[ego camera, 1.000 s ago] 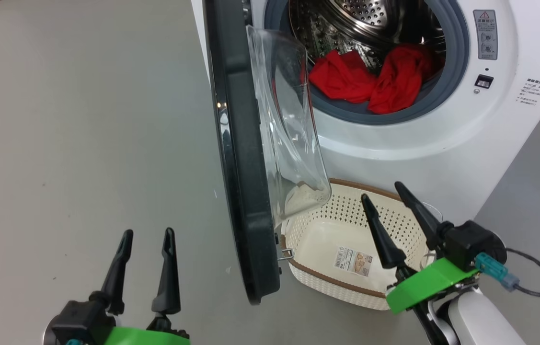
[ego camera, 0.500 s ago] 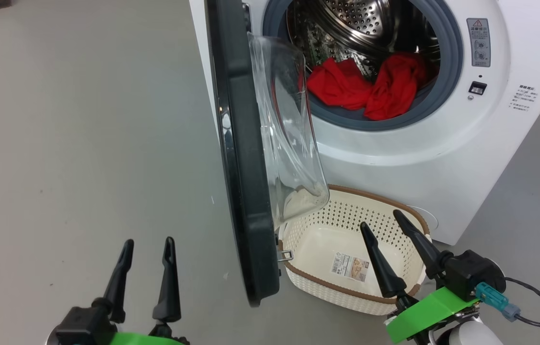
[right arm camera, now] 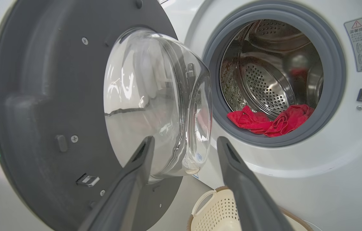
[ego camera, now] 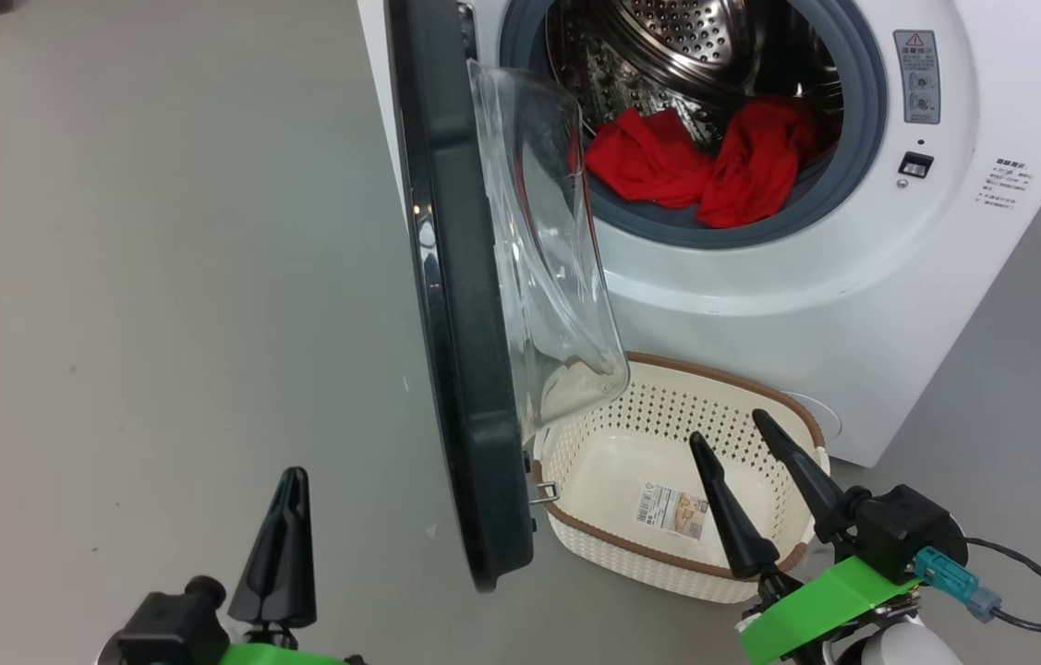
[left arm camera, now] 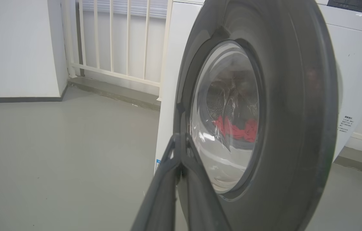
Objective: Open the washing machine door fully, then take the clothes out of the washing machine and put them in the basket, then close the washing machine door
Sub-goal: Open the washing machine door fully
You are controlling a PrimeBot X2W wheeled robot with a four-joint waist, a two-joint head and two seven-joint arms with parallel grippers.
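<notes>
The left gripper [ego camera: 292, 480] has its jaws closed, empty, beside the open door [ego camera: 460, 369]; the right gripper [ego camera: 729, 430] has its jaws spread over the basket [ego camera: 640, 565].

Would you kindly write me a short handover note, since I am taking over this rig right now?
Left gripper: shut, empty, on the outer side of the washing machine door.
Right gripper: open, empty, by the basket.
Door swung out from the washing machine, perhaps not fully. Clothes lie at the front of the drum; basket on the floor below, empty.
To do: widen door if needed, move clothes to basket, close door.
</notes>
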